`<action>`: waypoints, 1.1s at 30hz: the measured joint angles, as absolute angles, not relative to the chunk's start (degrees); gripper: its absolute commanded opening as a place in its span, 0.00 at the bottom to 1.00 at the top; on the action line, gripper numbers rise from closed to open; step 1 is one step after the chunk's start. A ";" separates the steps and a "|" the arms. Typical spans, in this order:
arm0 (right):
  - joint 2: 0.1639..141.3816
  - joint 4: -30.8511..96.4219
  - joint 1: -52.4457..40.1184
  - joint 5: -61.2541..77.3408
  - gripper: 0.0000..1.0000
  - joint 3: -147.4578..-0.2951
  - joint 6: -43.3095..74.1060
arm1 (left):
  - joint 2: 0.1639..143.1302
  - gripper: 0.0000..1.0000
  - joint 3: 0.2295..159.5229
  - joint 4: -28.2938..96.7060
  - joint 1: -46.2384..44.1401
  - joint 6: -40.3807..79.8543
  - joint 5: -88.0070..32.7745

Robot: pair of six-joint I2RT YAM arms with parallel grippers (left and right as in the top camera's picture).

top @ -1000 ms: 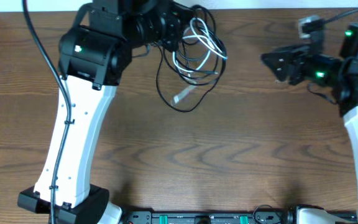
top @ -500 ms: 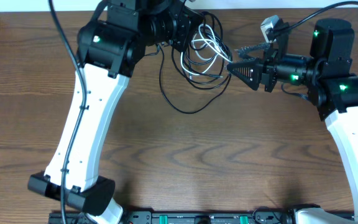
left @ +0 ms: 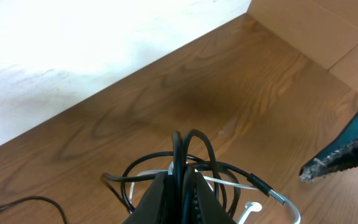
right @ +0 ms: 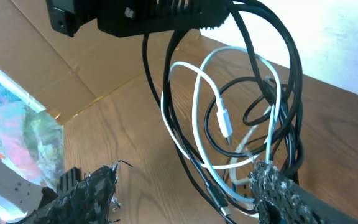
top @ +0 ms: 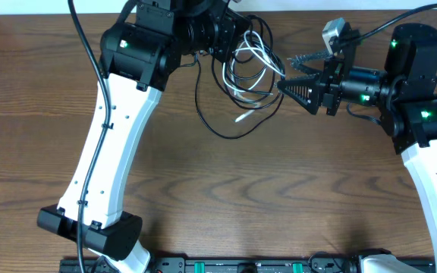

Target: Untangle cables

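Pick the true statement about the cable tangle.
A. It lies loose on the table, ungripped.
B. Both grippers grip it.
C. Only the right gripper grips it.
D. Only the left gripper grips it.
D: the left gripper has its fingers shut on loops of the black cable, with the white cable hanging among them, while the right gripper has its fingers spread wide apart.
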State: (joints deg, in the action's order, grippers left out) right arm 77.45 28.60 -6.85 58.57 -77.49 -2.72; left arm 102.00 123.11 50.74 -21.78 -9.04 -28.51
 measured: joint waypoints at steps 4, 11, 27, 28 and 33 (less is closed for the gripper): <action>77.45 28.49 -7.79 57.41 0.68 -77.49 -3.36 | 102.00 0.08 123.11 50.74 -22.33 -9.04 -29.76; 78.11 28.03 -10.35 54.24 0.67 -77.49 -3.92 | 102.00 0.08 123.11 50.74 -22.72 -9.04 -30.41; 85.65 25.65 -11.03 47.83 0.02 -77.47 -3.25 | 102.00 0.08 123.11 50.76 -22.72 -9.04 -31.16; 85.65 25.47 -11.07 46.46 0.02 -77.47 -2.55 | 102.00 0.08 123.11 50.76 -22.72 -9.04 -31.00; 85.65 25.06 -11.03 36.75 0.01 -77.47 1.83 | 102.00 0.08 123.11 50.81 -22.72 -9.19 -27.99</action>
State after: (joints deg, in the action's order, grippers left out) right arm 85.65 25.06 -11.03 36.75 -77.47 1.83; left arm 102.00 123.11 50.81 -22.72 -9.19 -27.99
